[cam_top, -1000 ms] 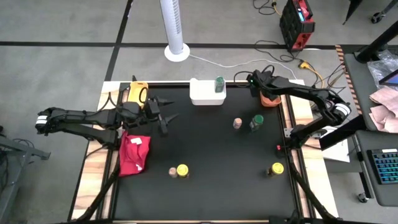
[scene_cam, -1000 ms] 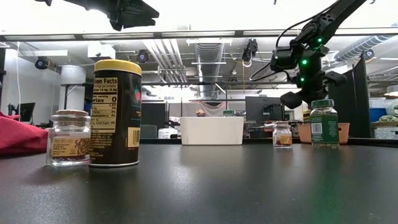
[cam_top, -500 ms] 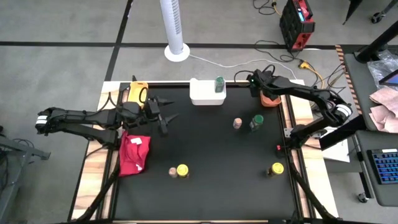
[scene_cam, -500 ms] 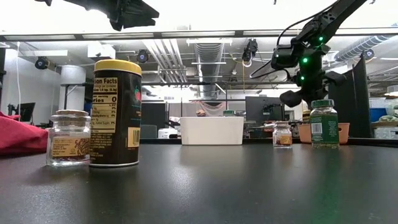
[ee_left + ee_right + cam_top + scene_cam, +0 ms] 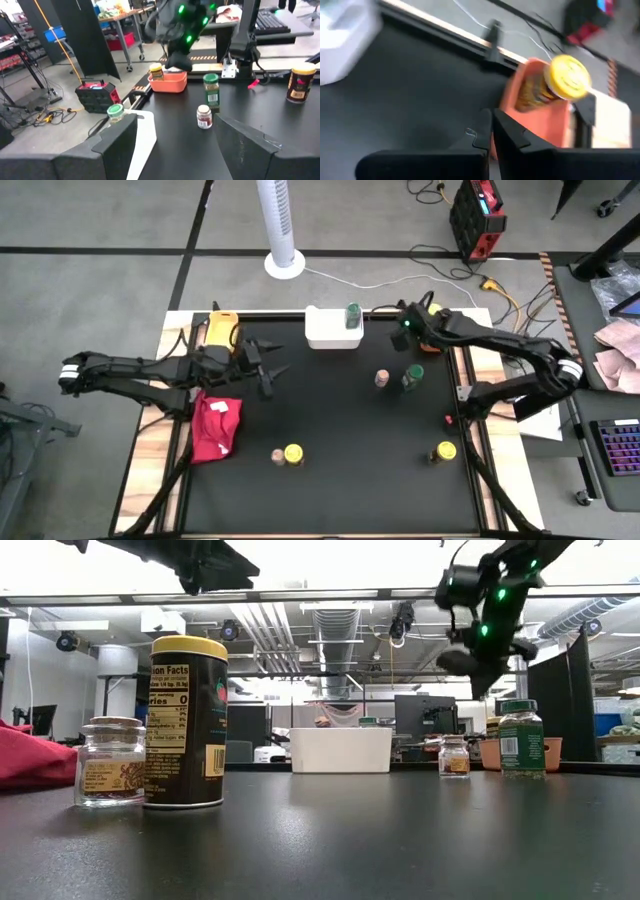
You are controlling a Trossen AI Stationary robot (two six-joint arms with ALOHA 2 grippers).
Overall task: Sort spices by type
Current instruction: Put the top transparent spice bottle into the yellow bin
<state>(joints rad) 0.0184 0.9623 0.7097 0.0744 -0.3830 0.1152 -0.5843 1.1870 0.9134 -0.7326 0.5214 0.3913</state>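
My right gripper [image 5: 405, 325] hangs shut above the table's far right, beside the orange tray [image 5: 535, 125]. A yellow-lidded jar [image 5: 562, 82] stands in that tray. A green-lidded jar [image 5: 352, 313] stands in the white tray [image 5: 325, 330]. On the black mat stand a small brown-lidded jar [image 5: 382, 378] next to a green-lidded jar [image 5: 412, 376], a yellow-lidded jar [image 5: 294, 453] with a small glass jar [image 5: 277, 456] beside it, and another yellow-lidded jar [image 5: 445, 451]. My left gripper [image 5: 265, 365] hovers open over the mat's left side.
A red cloth [image 5: 215, 428] lies at the mat's left edge, with a yellow tray [image 5: 222, 328] beyond it at the far left corner. Wooden table edges and metal rails flank the mat. The mat's middle and near part are bare.
My right gripper has risen and tipped in the low view and shifted a little toward the near edge. The yellow-lidded jar now shows uncovered at the far end of the orange tray. The jars on the mat have kept their places.
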